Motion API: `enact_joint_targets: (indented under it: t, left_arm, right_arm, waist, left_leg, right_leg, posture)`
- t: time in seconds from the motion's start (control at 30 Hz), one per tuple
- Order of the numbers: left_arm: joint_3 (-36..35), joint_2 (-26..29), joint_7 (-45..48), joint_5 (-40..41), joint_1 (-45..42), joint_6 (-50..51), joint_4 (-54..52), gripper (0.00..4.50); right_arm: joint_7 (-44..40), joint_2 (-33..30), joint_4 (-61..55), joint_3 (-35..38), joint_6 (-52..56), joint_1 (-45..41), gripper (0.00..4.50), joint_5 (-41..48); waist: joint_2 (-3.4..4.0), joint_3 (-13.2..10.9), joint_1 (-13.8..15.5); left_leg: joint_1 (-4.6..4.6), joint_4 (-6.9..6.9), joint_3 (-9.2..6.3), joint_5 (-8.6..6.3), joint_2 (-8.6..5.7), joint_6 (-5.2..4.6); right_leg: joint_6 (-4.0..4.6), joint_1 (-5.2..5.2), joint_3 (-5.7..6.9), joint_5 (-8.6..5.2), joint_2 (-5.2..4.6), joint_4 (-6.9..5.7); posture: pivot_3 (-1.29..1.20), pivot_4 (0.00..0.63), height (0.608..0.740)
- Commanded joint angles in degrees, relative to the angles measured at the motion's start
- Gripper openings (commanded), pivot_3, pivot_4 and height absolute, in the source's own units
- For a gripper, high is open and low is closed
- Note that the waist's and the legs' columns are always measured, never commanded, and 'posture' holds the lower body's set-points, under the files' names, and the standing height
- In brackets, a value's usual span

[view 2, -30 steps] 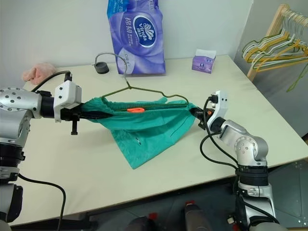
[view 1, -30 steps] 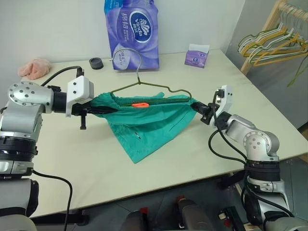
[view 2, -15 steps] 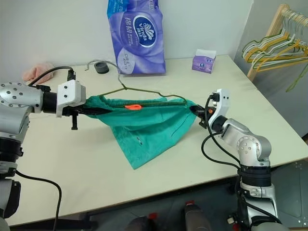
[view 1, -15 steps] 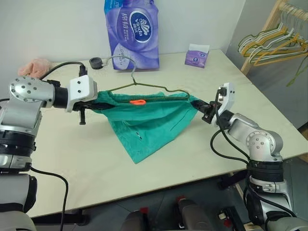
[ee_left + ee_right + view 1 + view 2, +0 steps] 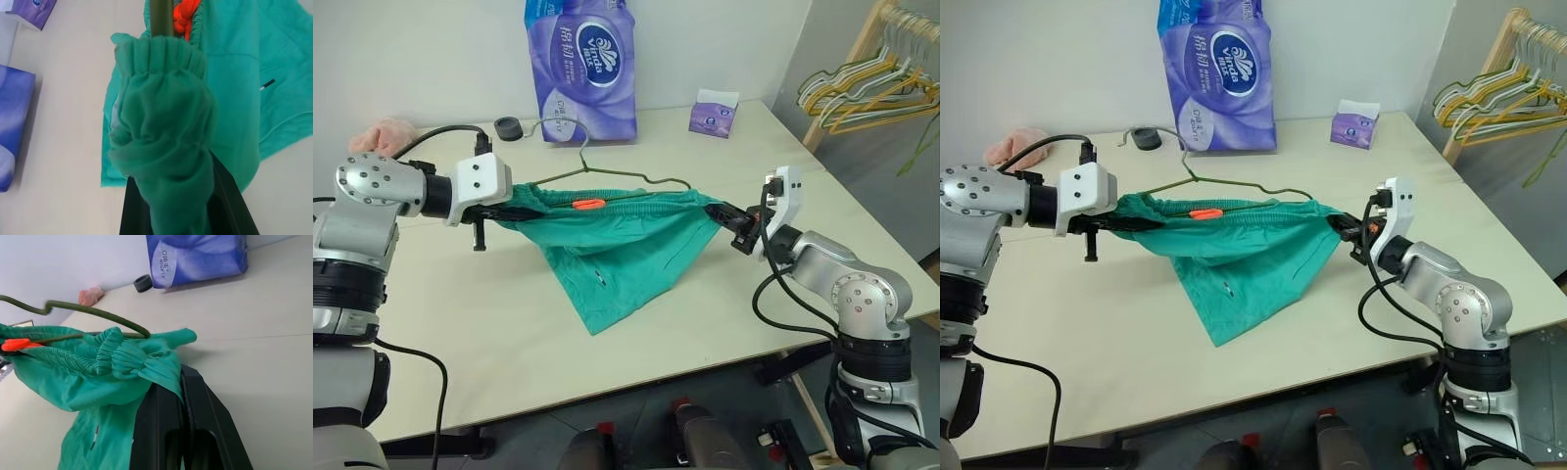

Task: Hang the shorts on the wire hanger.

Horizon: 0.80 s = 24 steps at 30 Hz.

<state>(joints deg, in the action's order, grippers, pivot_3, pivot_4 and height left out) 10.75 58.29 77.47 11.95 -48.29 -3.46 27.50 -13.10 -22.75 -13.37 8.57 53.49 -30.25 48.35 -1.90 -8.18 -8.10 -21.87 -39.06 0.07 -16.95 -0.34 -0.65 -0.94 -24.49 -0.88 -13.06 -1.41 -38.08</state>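
Left eye view: both arms reach inward over the bench, level with each other. The shorts hang stretched between them above the bench, waistband uppermost, one leg drooping to the surface. The left tool is closed on the left waistband end; the right tool is closed on the right end. The wire hanger runs along the waistband between both tools, hook rising toward the rear. The orange drawstring sits mid-waistband.
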Motion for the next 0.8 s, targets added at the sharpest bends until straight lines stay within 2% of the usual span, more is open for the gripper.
enact_joint_targets:
  t: [0.03, 0.17, 0.43, 0.6, 0.8]
  left_arm:
    - [-5.68, 3.62, -0.64, 0.34, -0.44, 6.4, 2.68, 0.0]
    - [-6.67, 3.78, 0.13, 3.81, -0.25, 10.9, -0.61, 0.0]
    - [-7.71, 7.93, 6.89, 8.52, 4.79, 18.55, -8.45, 0.0]
    - [-6.43, 9.09, 7.08, 5.6, 6.35, 13.09, -4.65, 0.0]
    - [-4.66, 8.11, 3.76, 0.65, 3.73, 4.55, 4.83, 0.0]
  right_arm:
    - [4.92, -4.4, 2.49, 7.98, -3.11, 1.35, 0.01, -5.68]
    - [5.02, -4.32, 4.89, 8.0, -3.86, 2.19, 0.01, -6.45]
    - [4.96, -5.9, 9.45, 9.51, -5.14, 2.17, 0.01, -6.77]
    - [4.89, -5.8, 9.04, 9.26, -5.08, 2.01, 0.01, -6.6]
    - [4.54, -6.27, 7.69, 8.81, -4.81, 1.93, 0.01, -6.09]
  waist:
    - [0.0, 0.0, -0.01]
    - [0.0, 0.0, -0.02]
    - [0.0, 0.0, -0.04]
    - [0.0, 0.0, 0.01]
    - [0.0, 0.0, 0.02]
  left_leg:
    - [0.0, 0.0, 0.01, 0.0, 0.0, 0.0]
    - [0.0, 0.0, 0.0, 0.0, 0.0, 0.0]
    - [0.01, 0.0, 0.0, 0.0, 0.02, 0.0]
    - [0.02, 0.01, 0.01, 0.0, 0.02, 0.0]
    - [0.01, 0.0, 0.01, 0.0, 0.02, 0.0]
  right_leg:
    - [0.0, 0.0, 0.0, 0.0, 0.01, 0.0]
    - [0.0, 0.0, -0.01, 0.0, 0.03, 0.0]
    - [0.0, 0.0, -0.01, 0.0, 0.06, 0.0]
    - [0.0, 0.0, -0.02, 0.0, 0.06, 0.0]
    - [0.0, 0.0, -0.02, 0.0, 0.06, 0.02]
  posture:
    - [-0.19, 0.103, 0.74]
    - [-0.18, 0.102, 0.74]
    - [-0.18, 0.1, 0.74]
    - [-0.18, 0.099, 0.74]
    - [-0.18, 0.1, 0.74]
